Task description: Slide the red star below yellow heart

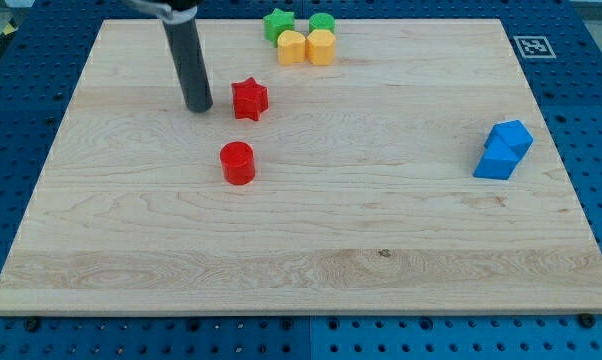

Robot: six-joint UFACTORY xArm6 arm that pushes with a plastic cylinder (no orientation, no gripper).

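The red star (249, 99) lies on the wooden board (301, 230), left of centre near the view's top. The yellow heart (292, 47) sits at the top edge, up and to the right of the star, with a clear gap between them. My tip (198, 107) stands just left of the red star, a small gap apart. The rod rises from it toward the view's top left.
A red cylinder (238, 162) lies below the star. A yellow hexagonal block (321, 46) sits right of the heart, with a green star (278, 24) and a green cylinder (322, 22) above them. Two blue blocks (504, 149) lie at the view's right.
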